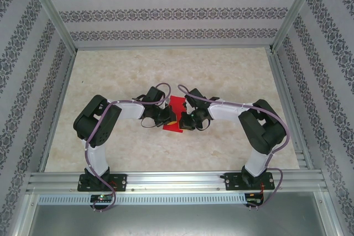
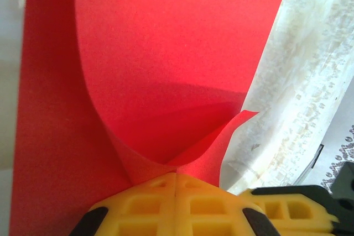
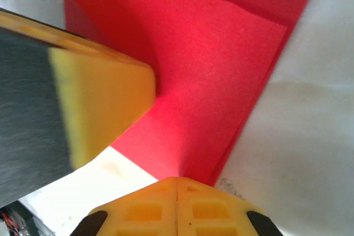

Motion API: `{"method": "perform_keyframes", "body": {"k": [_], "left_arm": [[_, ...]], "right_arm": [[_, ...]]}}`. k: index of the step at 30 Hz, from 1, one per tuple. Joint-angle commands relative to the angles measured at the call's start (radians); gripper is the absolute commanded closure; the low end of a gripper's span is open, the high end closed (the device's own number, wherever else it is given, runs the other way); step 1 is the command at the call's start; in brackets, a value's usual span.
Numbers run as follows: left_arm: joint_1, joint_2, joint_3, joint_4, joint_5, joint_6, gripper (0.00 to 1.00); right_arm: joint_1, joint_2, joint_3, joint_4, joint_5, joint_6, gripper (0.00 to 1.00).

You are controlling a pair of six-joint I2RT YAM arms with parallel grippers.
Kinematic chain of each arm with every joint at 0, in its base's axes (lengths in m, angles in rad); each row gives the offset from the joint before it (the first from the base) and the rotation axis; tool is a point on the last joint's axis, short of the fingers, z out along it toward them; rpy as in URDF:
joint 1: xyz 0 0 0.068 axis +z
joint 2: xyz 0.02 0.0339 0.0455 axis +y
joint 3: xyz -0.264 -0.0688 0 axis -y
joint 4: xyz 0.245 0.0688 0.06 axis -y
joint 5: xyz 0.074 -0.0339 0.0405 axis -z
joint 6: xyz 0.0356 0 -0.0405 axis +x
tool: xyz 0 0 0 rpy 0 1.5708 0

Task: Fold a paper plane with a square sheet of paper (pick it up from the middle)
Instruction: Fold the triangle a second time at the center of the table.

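Mid-surface, btwn the two arms: left hand pinched fully closed on square sheet of paper, red edge curling up from the grip. Just right of it, right hand clamped tight on same sheet, jaws flush together.

One square sheet of paper, one table, two grippers: left gripper, right gripper.

Both arms folded inward, left pincer and right pincer closed, tips near
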Motion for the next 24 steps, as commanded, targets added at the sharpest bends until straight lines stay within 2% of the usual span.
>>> {"method": "perform_keyframes", "body": {"k": [1,13,24], "left_arm": [[-0.001,0.022,-0.017,-0.131,-0.1,-0.005,0.96],[0.011,0.012,0.037,-0.096,-0.079,0.05,0.94],[0.08,0.044,0.076,-0.11,-0.106,0.131,0.93]], "right_arm": [[-0.004,0.033,0.001,0.002,-0.003,-0.003,0.94],[-0.013,0.049,-0.034,-0.092,0.066,-0.044,0.94],[-0.01,0.062,-0.036,-0.134,0.086,-0.065,0.94]]}}
